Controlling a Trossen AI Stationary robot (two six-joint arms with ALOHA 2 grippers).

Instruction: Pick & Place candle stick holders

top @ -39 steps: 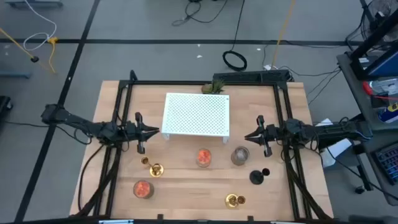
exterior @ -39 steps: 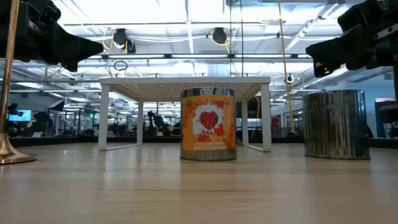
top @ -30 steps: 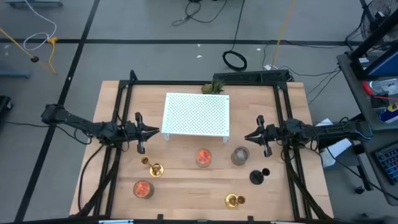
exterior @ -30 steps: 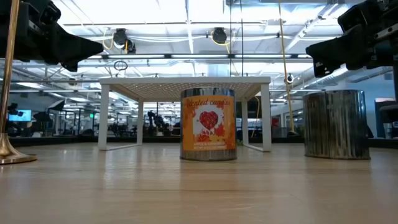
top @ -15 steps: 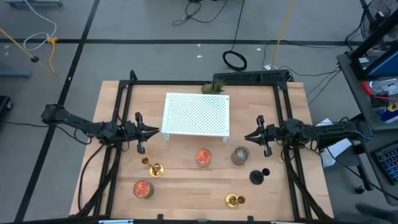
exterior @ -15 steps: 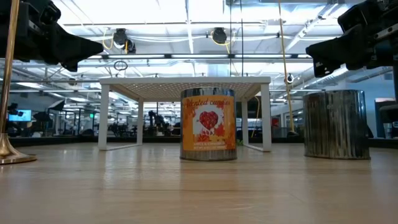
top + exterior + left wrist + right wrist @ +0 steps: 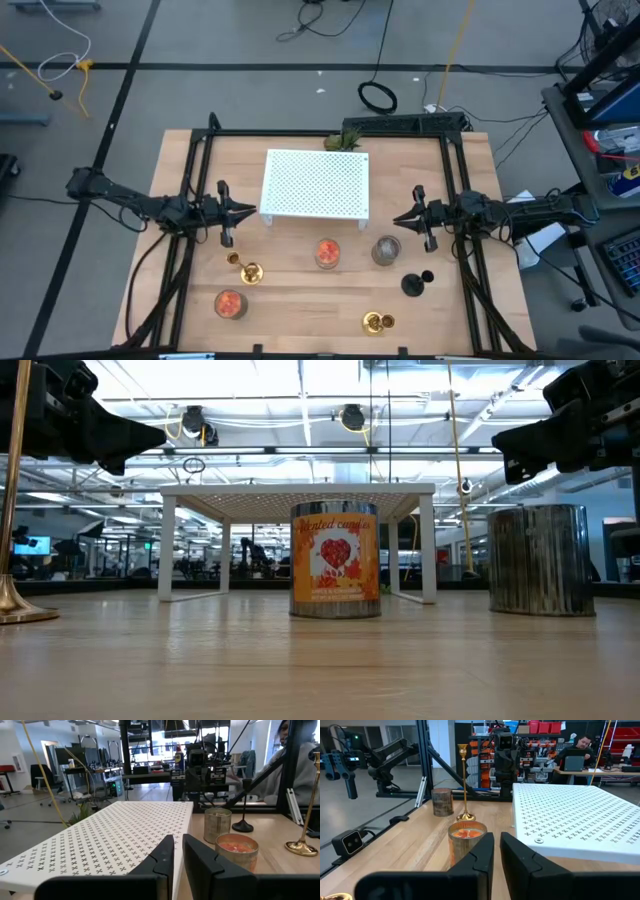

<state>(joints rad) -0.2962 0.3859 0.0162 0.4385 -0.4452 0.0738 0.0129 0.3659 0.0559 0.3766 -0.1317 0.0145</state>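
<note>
Two gold candlesticks [image 7: 243, 268] [image 7: 377, 321], one black candlestick [image 7: 417, 283], all upright, well apart on table
</note>
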